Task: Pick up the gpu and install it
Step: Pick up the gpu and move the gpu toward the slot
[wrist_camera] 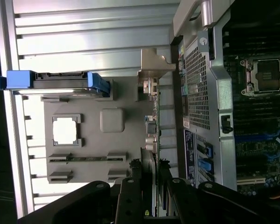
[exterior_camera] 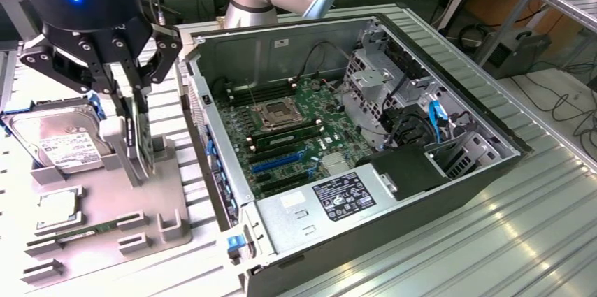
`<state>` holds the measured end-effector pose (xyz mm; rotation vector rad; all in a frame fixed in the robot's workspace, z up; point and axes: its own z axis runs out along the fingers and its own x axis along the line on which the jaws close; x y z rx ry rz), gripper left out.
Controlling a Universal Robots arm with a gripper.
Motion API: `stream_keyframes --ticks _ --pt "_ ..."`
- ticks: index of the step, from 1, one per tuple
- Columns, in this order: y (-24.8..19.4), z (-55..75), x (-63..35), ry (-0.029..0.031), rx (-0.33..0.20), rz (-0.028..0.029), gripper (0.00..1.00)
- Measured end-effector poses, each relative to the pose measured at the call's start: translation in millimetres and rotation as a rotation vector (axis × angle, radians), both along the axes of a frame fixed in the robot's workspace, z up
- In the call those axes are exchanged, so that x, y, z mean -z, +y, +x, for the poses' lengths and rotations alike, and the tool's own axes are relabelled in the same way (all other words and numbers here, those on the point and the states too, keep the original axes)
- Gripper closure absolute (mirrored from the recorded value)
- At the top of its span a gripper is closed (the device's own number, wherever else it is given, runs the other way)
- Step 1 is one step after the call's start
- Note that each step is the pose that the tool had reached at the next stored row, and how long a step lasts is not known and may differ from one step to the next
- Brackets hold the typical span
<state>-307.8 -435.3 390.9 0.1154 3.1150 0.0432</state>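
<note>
The claw [exterior_camera: 131, 126] is clamped on the gpu [exterior_camera: 142, 156], one finger on each flat side. The gpu stands up thin and straight under the claw, its low end at the gray holder [exterior_camera: 154, 223]. Just beside the claw sits the open computer [exterior_camera: 373, 136].

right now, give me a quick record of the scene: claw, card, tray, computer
claw: shut on the graphics card, above the grey tray
graphics card: upright on edge at its tray slot; cannot tell if it is lifted clear
tray: also holds a hard drive, processor chip and memory stick
computer case: open, beside the tray on the exterior view's right, motherboard exposed
</note>
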Motion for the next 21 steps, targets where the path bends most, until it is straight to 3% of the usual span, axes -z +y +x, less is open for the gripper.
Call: stream_keyframes --ticks 21 --pt "0.0 0.0 -7.6 0.0000 0.000 0.0000 0.74"
